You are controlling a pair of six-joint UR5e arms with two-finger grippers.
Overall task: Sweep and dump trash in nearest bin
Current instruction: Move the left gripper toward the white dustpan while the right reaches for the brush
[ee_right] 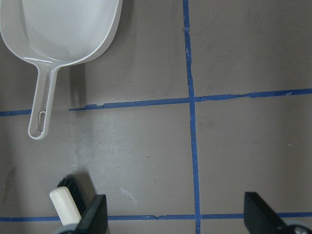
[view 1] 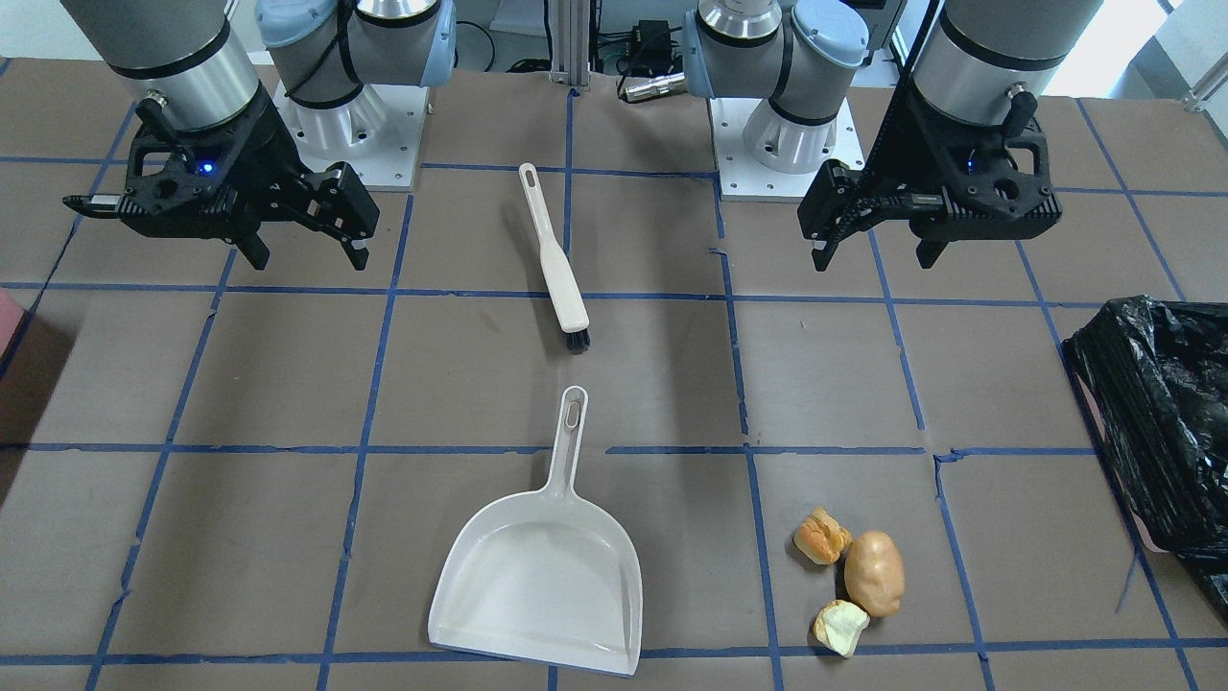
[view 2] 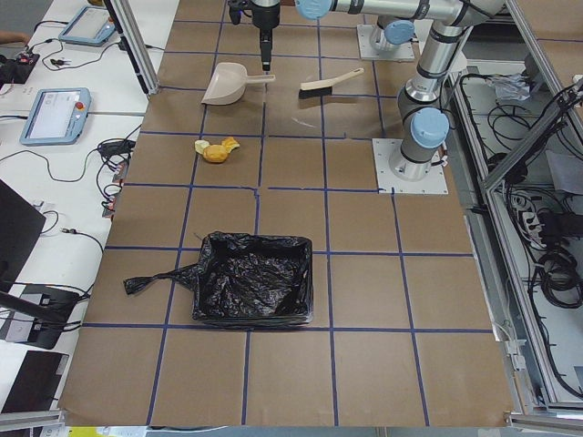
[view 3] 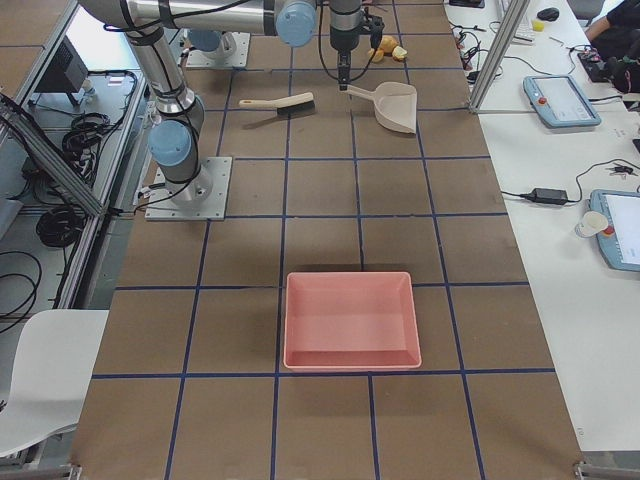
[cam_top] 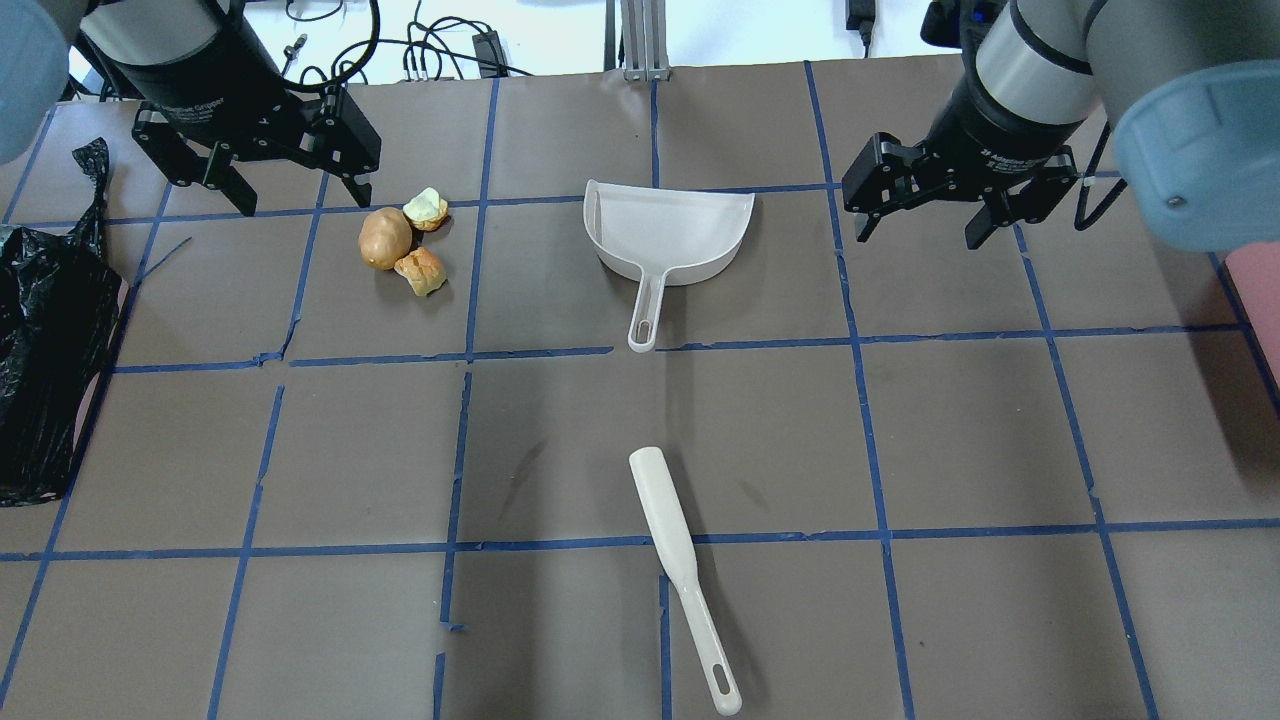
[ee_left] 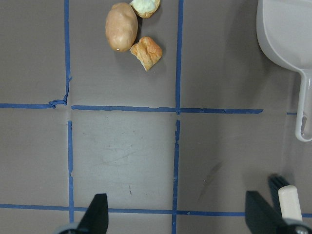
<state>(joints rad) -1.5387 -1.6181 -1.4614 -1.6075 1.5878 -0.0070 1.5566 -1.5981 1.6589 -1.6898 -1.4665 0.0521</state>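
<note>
The trash lies together on the brown table: a tan potato-like lump (view 1: 874,573), a golden-brown bread chunk (view 1: 821,536) and a pale yellow chunk (view 1: 840,627). They also show in the left wrist view, at the top (ee_left: 121,27). The black-bagged bin (view 1: 1151,422) stands at the table's end on my left side (cam_top: 45,330). My left gripper (cam_top: 300,195) hovers open and empty above the table near the trash. My right gripper (cam_top: 920,230) hovers open and empty to the right of the white dustpan (cam_top: 668,232).
A white brush (cam_top: 680,570) with black bristles lies mid-table, nearer my base than the dustpan. A pink tray (view 3: 350,320) without a bag stands at the table's end on my right. Blue tape lines grid the table.
</note>
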